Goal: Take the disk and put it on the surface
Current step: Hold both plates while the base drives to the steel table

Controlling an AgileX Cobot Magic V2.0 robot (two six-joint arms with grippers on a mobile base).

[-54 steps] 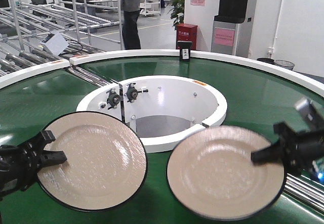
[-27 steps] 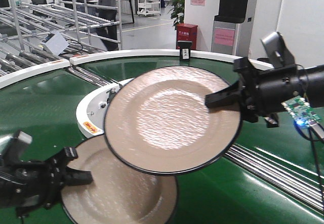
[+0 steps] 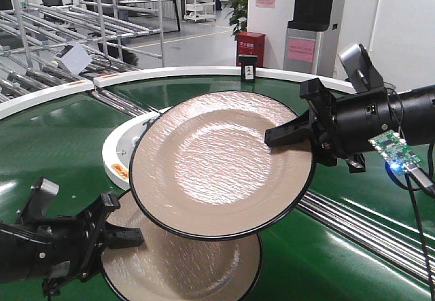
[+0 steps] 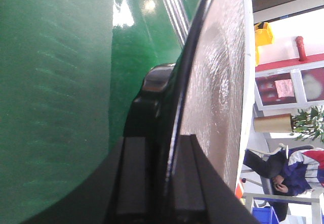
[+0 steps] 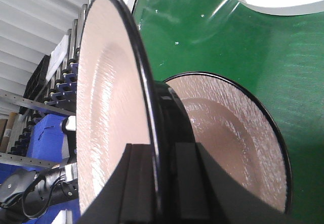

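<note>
Upper plate (image 3: 211, 165) overlaps lower plate (image 3: 194, 270) above green conveyor belt (image 3: 54, 138).
Right gripper (image 3: 272, 138) clamps the tilted upper rim; left gripper (image 3: 132, 236) clamps the lower rim.

Right pincer (image 3: 273, 136) high, jaws clamped on upper disk (image 3: 217, 165); left pincer (image 3: 130, 237) low, clamped on lower disk (image 3: 197, 268).
</note>
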